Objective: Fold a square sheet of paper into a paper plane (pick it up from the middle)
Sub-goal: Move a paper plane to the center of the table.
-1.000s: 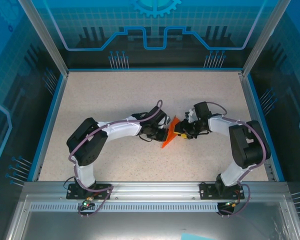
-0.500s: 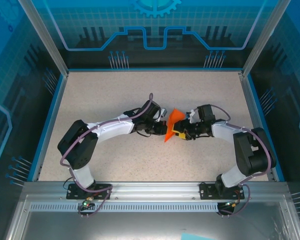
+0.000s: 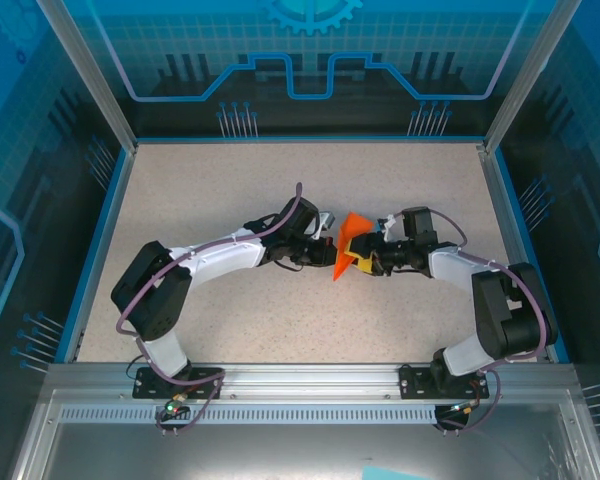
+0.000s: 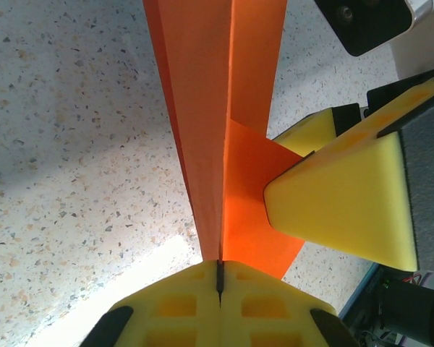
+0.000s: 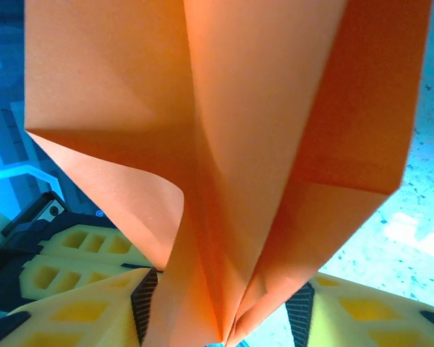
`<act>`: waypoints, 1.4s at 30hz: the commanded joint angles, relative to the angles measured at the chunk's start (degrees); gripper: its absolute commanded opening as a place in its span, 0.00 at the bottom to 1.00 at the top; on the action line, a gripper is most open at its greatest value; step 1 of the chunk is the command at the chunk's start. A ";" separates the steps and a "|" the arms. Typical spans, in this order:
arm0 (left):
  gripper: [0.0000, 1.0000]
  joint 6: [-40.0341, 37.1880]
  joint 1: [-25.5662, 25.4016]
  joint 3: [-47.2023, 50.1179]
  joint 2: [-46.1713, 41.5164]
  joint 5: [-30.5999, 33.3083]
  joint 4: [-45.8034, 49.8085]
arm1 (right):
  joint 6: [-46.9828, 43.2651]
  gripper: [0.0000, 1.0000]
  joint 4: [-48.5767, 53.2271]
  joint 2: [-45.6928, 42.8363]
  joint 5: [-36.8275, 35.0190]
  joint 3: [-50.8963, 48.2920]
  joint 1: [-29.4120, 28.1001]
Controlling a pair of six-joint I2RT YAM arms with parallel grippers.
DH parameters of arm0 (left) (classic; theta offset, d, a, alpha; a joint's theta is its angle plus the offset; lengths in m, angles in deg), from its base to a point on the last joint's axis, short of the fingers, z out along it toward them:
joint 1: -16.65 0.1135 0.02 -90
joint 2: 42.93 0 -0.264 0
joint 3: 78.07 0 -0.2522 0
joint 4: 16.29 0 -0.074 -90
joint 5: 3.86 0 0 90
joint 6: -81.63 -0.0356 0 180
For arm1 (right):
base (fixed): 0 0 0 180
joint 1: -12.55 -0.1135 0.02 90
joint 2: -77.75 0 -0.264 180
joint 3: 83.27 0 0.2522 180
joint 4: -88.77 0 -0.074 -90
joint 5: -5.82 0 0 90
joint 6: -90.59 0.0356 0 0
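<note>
Change: since a second ago, the bright orange, narrow, creased paper plane [image 3: 350,235] has been carried a little toward the far edge of the surface. Its upper flap has been spread wider, and both grippers have been raised.
Paper plane: it is held near the middle of the speckled beige tabletop [image 3: 230,190], slightly toward the right edge, between the two grippers. Its pointed end is turned toward the near edge. Whether that point touches the surface cannot be told.
Folds: in the left wrist view one long central crease is seen running away from the camera, with a shorter flap folded out to one side. In the right wrist view the layers are gathered into a narrow bundle at the bottom, and one flap is curled outward.
Left gripper [image 3: 327,252]: its yellow foam pads [image 4: 166,311] are pressed together on the central fold, with the paper edge pinched in the seam between them.
Right gripper [image 3: 359,259]: it is set partly open against the side flap from the opposite side. One wedge-shaped yellow pad is laid against the flap's face and the second is seen behind it.
Surroundings: the tabletop is bordered by a blue rim [image 3: 98,235].
</note>
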 commanded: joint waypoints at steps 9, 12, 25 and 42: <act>0.02 -1.43 0.27 0.68 -1.11 -0.70 0.66 | 0.03 0.52 2.26 -3.23 2.25 -1.57 0.82; 0.02 -1.46 0.31 0.77 -1.09 -0.75 0.64 | 0.26 0.52 2.74 -4.36 2.36 -1.79 0.84; 0.02 -1.48 0.31 0.86 -1.35 -1.01 0.34 | -3.31 0.52 10.59 -7.50 0.50 -0.65 1.07; 0.02 -0.87 0.28 1.47 -1.60 -1.68 -0.70 | -0.81 0.52 5.01 -3.32 0.82 1.31 1.07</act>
